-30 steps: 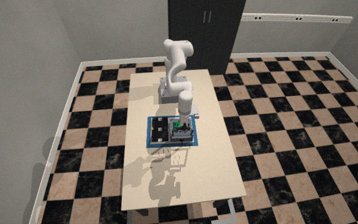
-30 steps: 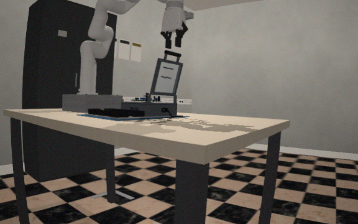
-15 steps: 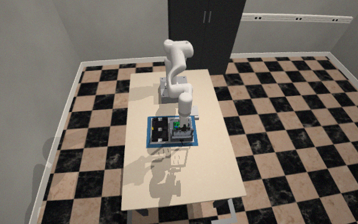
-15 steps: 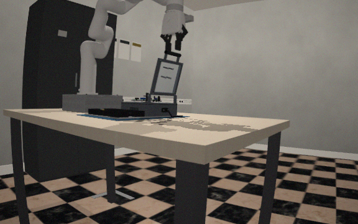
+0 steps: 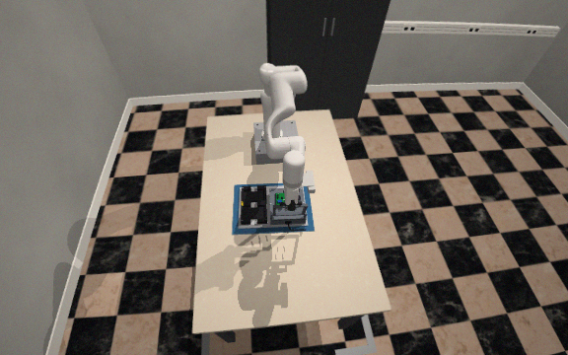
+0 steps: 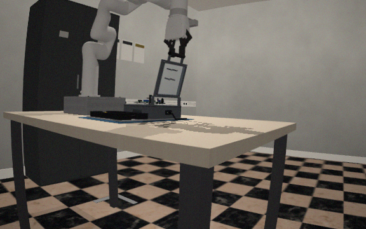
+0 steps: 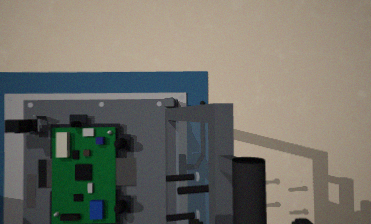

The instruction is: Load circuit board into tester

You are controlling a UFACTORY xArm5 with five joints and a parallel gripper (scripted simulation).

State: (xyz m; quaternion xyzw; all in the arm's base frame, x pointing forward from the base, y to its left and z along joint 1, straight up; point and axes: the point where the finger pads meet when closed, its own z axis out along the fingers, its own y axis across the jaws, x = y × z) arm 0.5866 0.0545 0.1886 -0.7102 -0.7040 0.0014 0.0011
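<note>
The green circuit board point(image 7: 83, 175) point(image 5: 279, 198) lies flat in the grey tester point(image 7: 141, 130) point(image 5: 289, 217) point(image 6: 152, 111), component side up. Its white connector point(image 7: 62, 144) is at the end near a black post point(image 7: 17, 125). The tester's lid point(image 6: 169, 77) point(image 7: 221, 130) stands open, nearly upright. My gripper point(image 6: 176, 53) is open, with its fingertips at the lid's black handle point(image 6: 175, 58) point(image 7: 248, 190) on the top edge. I cannot tell whether the fingers touch the handle. The black tray point(image 5: 253, 203) point(image 6: 117, 114) lies beside the tester.
Tray and tester rest on a blue mat point(image 5: 237, 229) point(image 7: 86, 82) point(image 6: 91, 121) in the middle of the table point(image 5: 314, 276) point(image 6: 202, 140). The arm's grey base point(image 6: 91, 105) stands behind them. A dark cabinet point(image 5: 328, 54) is beyond the table.
</note>
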